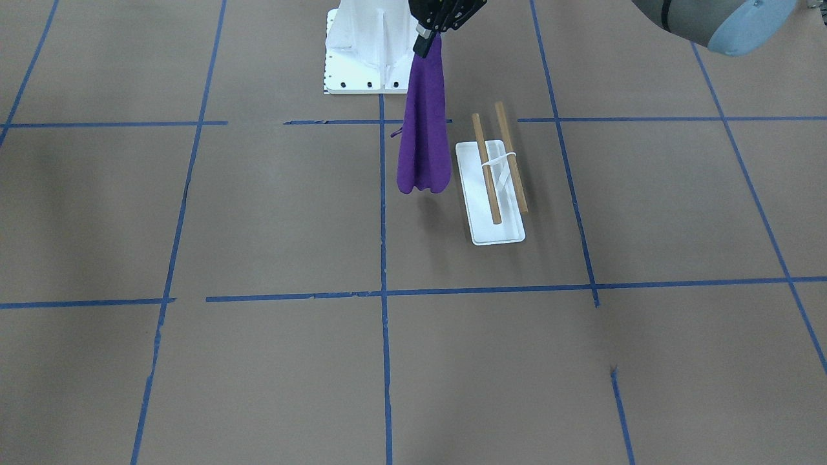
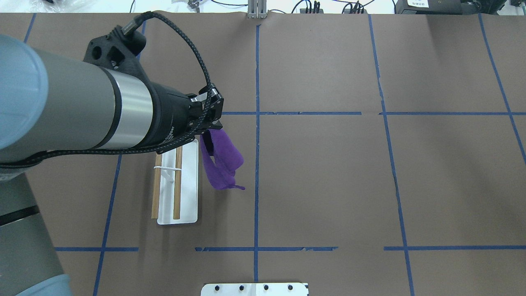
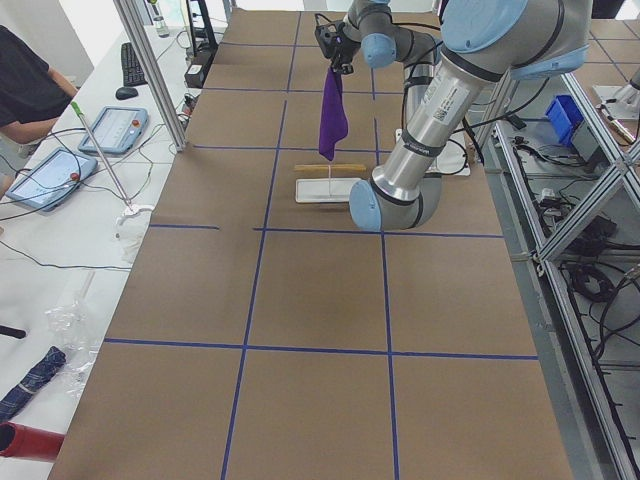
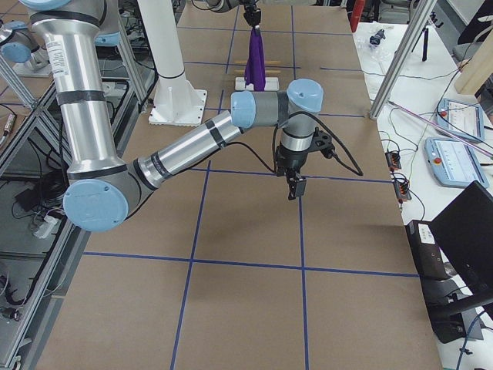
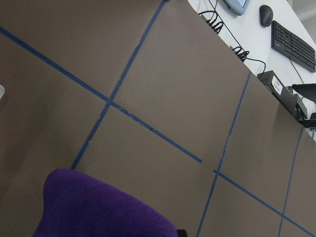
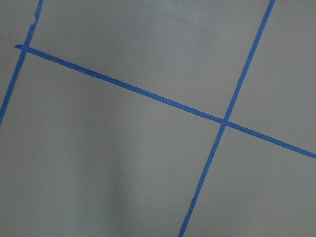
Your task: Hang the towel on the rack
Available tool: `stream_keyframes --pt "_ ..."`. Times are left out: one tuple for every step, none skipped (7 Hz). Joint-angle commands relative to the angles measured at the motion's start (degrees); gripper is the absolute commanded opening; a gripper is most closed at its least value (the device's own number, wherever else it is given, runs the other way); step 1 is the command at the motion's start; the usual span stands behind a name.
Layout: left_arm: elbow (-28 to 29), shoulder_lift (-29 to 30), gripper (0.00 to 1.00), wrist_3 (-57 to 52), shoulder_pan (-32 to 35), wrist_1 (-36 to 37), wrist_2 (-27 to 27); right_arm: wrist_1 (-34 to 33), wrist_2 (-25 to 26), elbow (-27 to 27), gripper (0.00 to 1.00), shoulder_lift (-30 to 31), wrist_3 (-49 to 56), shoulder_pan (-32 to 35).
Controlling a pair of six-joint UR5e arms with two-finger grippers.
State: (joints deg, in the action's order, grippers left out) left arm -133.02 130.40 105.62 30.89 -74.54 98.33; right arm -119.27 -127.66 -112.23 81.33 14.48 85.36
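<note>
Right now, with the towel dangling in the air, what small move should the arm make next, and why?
Probably carry the towel sideways toward the robot's left, over the rods of the rack. The left fingers pinch its top, and it hangs free beside the rack, not yet across either rod.

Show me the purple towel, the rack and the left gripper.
purple towel (image 1: 423, 148), front-facing view, middle of hanging cloth.
rack (image 1: 501, 231), front-facing view, bare white tray base.
left gripper (image 1: 428, 44), front-facing view, where its jaws pinch the cloth.
</note>
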Motion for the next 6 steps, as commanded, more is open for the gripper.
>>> stream_keyframes --pt "-3.6 -4.3 0.00 -0.2 -0.7 4.1 -0.3 0.0 -0.2 2.0 1.00 0.1 0.8 1.4" --pt "-4.4 -6.0 0.00 -0.2 -0.7 6.5 -0.3 -0.1 -1.0 2.1 1.00 0.4 0.4 1.4" --pt "-4.6 -6.7 0.00 -0.4 -0.4 9.2 -0.4 -0.1 -1.2 2.0 1.00 1.6 0.4 1.7" --pt "-4.7 -8.3 0.00 -0.6 -0.7 13.0 -3.0 0.0 -1.2 2.0 1.00 2.6 0.4 1.7" --pt "-4.6 -12.3 0.00 -1.7 -1.4 16.9 -7.5 0.0 -1.1 1.9 1.00 2.6 0.2 1.7" --pt "-4.6 -17.4 0.00 -5.2 -1.4 17.1 -9.0 0.0 -0.8 3.1 1.00 2.9 0.3 1.7"
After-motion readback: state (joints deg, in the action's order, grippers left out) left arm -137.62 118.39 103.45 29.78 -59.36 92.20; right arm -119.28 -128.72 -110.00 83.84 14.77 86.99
